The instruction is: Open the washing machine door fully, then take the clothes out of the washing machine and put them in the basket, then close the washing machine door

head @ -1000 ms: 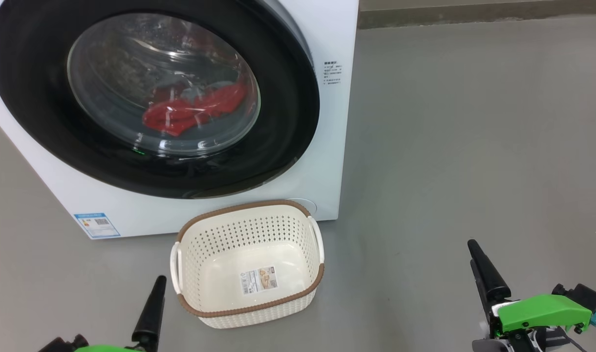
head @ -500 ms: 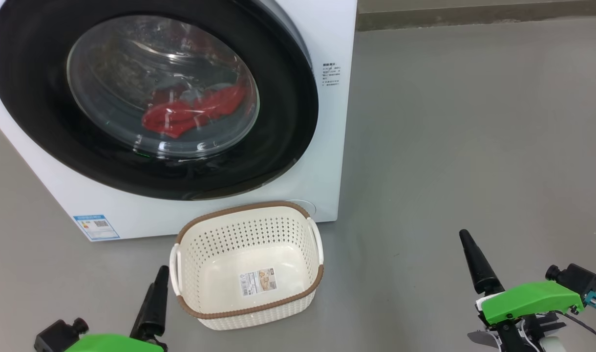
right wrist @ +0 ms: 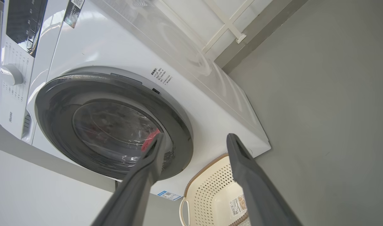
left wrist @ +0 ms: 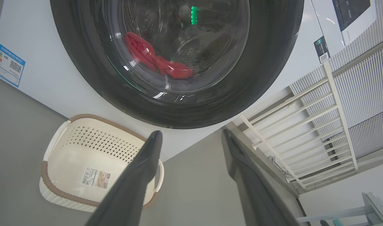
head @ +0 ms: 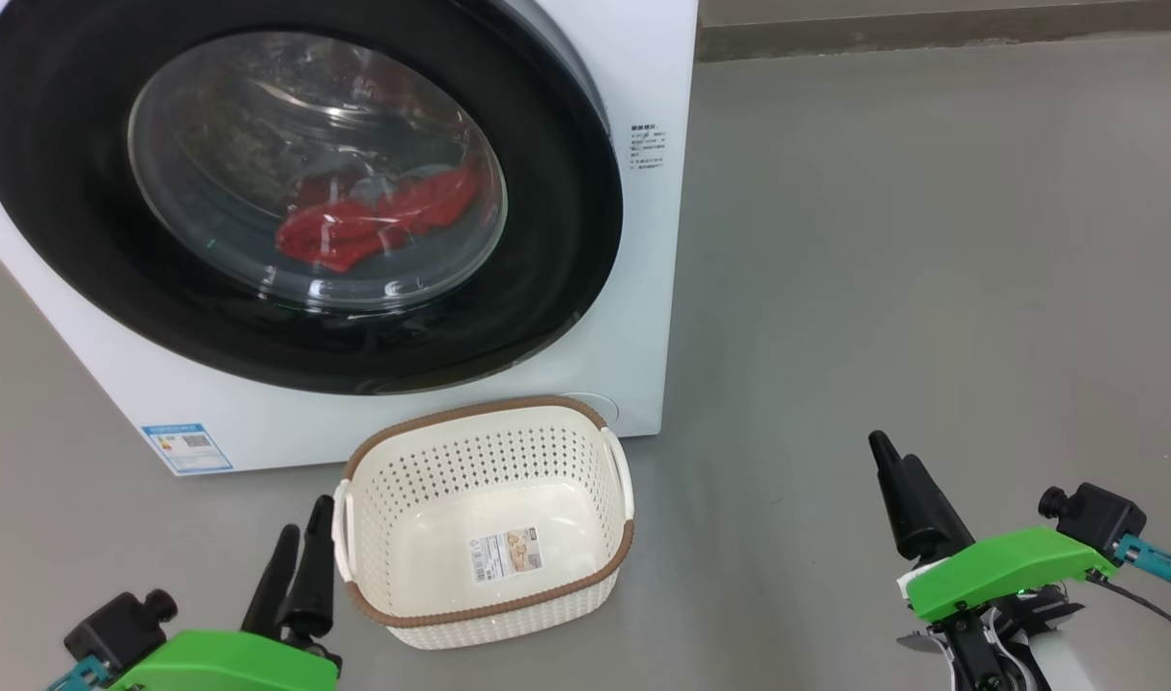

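The washer (head: 643,317) stands on the grey floor (head: 931,240), and its door (head: 547,192) lies closed against its front, the black rim flush all round as far as the head view and right wrist view show. Behind the door's clear window, the clothes (head: 355,230) sit low inside the washer's drum, a red bundle with some grey cloth just above it. The basket (head: 470,461) rests upright on the floor just in front of the washer, under the lower right part of the door and close to the washer's right front corner; whether it touches the washer I cannot tell. It holds nothing but the paper label (head: 502,554) on its bottom. A blue label (head: 187,446) sits at the washer's lower left front corner. The left gripper (head: 304,518) hangs in front of the washer, on the side of the basket away from it, just beside the basket's left handle. Its fingers are spread apart with nothing between them, pointing towards the washer's front; in the left wrist view the gap frames the floor and the bottom edge of the washer. The right gripper (head: 891,451) hangs well out past the washer's right side and farther from it than the basket, over bare floor. It too is spread wide and holds nothing; the right wrist view looks between its fingers at the washer's front and the basket. A dial (right wrist: 10,74) shows on the washer's panel above the door
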